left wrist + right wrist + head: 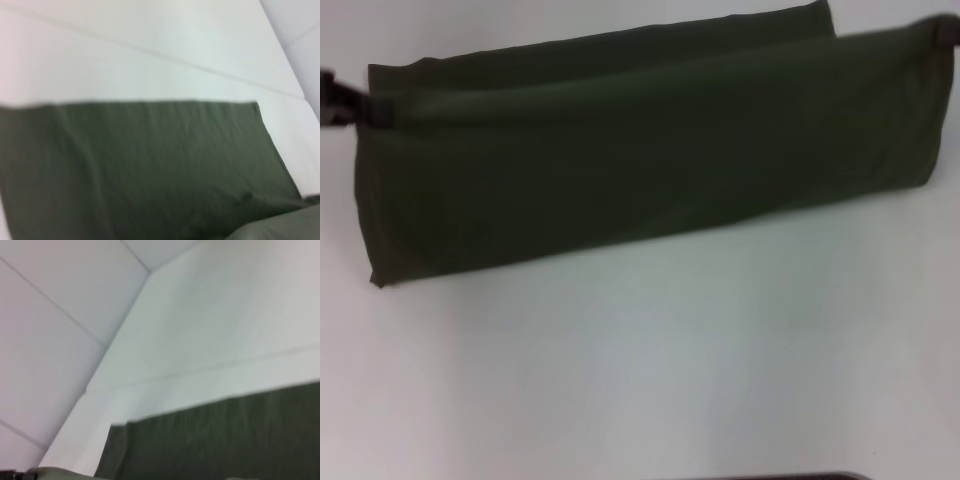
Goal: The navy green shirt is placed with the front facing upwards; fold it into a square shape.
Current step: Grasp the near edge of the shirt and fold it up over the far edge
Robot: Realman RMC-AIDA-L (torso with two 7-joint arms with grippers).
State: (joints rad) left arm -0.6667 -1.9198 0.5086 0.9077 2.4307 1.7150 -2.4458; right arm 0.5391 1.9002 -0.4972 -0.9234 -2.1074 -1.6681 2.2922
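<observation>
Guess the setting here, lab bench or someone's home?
Probably a lab-style test bench, not a home: a bare white table, plain white panelled walls behind it, and only the olive green shirt, stretched between the left claw and right claw.

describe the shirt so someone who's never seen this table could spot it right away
Look at the white table; across its far half stretches the shirt, a long dark olive-green band, folded lengthwise. The left pincer and right pincer hold its two upper corners, with the top edge taut between them. It is the only dark cloth on the white surface, and no lettering shows on this side.
</observation>
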